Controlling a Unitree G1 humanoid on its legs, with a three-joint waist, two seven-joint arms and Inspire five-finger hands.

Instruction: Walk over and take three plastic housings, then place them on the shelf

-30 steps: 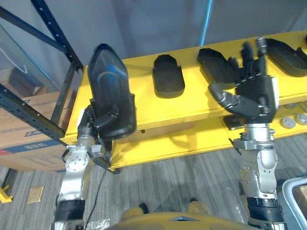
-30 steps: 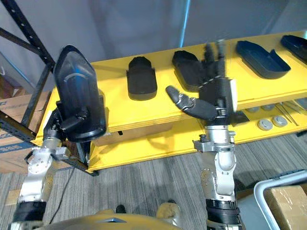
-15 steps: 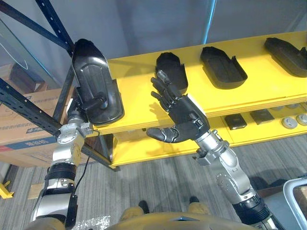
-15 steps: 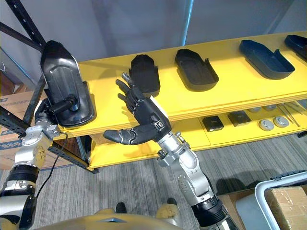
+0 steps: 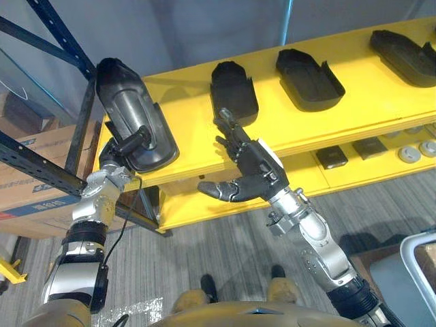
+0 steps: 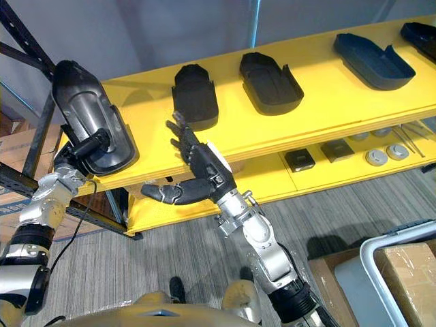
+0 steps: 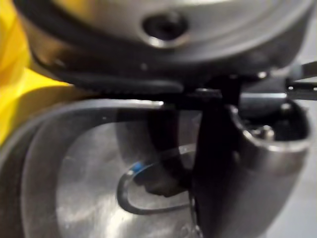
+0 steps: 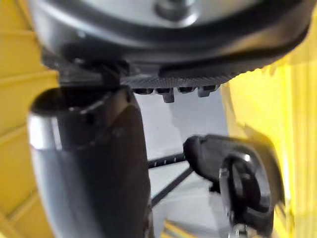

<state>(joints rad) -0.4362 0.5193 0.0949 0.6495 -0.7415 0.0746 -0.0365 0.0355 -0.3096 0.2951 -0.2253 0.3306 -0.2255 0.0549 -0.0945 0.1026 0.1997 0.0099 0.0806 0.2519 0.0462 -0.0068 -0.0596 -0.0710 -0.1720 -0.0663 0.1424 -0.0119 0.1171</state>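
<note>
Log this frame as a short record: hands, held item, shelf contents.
left hand: shut on held housing
held housing: tilted, at the left end of the yellow shelf; contact with the board cannot be told
right hand: open, empty, in front of the shelf edge
lying housings: in a row on the top board

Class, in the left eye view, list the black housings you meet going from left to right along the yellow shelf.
The held housing, in the left hand → second housing → third housing → fourth housing, at the right edge.
</note>
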